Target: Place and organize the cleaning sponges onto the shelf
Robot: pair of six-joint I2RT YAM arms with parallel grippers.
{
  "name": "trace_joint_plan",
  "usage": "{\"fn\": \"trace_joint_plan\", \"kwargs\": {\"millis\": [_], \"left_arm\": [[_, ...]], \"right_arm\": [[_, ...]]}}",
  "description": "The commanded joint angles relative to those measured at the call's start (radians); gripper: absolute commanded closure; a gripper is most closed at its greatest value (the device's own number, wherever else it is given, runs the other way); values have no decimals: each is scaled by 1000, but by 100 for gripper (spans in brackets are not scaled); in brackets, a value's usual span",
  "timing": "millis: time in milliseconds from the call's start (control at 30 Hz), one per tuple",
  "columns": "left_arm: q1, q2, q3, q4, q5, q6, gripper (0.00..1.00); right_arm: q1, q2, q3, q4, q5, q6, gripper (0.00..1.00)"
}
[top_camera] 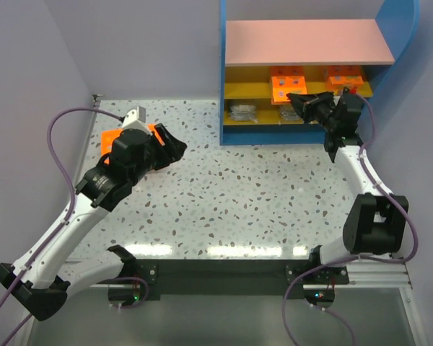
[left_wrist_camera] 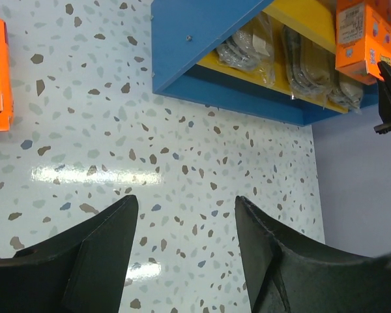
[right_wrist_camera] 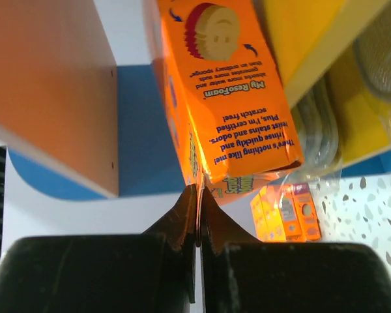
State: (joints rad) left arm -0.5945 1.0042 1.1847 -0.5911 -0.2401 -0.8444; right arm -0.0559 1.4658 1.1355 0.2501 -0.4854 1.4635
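While right tool [right_wrist_camera: 197, 192] pinches one orange pack [right_wrist_camera: 228, 91] at the shelf [left_wrist_camera: 195, 32], left tool [left_wrist_camera: 186, 202] gapes empty; three wrapped pads [left_wrist_camera: 247, 45] shelved

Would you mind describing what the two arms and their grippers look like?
Both the left arm and right arm have white links between bulky black joint housings. A mauve cable loops along each one. The left gripper and right gripper are matt black, with thick wedge-shaped fingers tapering to the tips. A small pale-grey box sits on the left wrist.
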Motion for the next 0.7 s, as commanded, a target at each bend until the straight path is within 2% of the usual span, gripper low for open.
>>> {"fn": "trace_joint_plan", "kwargs": {"millis": [0,300,500,533,567,600,633,667], "left_arm": [[10,-7,-3,-7,-21,22,33],[18,-32,0,-56,-73,39,30],[21,-61,-54,-75,-155,68,29],[24,-64,-65,-73,-172,82,28],[27,-64,-74,-70,-200,91,27],[30,-56,-85,-75,-211,100,26],[45,-47,-83,-81,-221,113,23],[58,-27,-82,-85,-225,125,22]], "right_arm": [[-10,77,120,101,13,15,100],[-44,241,289,71,22,24,100],[-56,249,288,52,13,20,100],[-56,243,285,51,11,21,96],[-56,240,279,54,7,23,85],[-56,235,276,73,-11,32,74],[-56,220,273,84,-21,41,53],[-56,209,265,103,-28,46,46]]}}
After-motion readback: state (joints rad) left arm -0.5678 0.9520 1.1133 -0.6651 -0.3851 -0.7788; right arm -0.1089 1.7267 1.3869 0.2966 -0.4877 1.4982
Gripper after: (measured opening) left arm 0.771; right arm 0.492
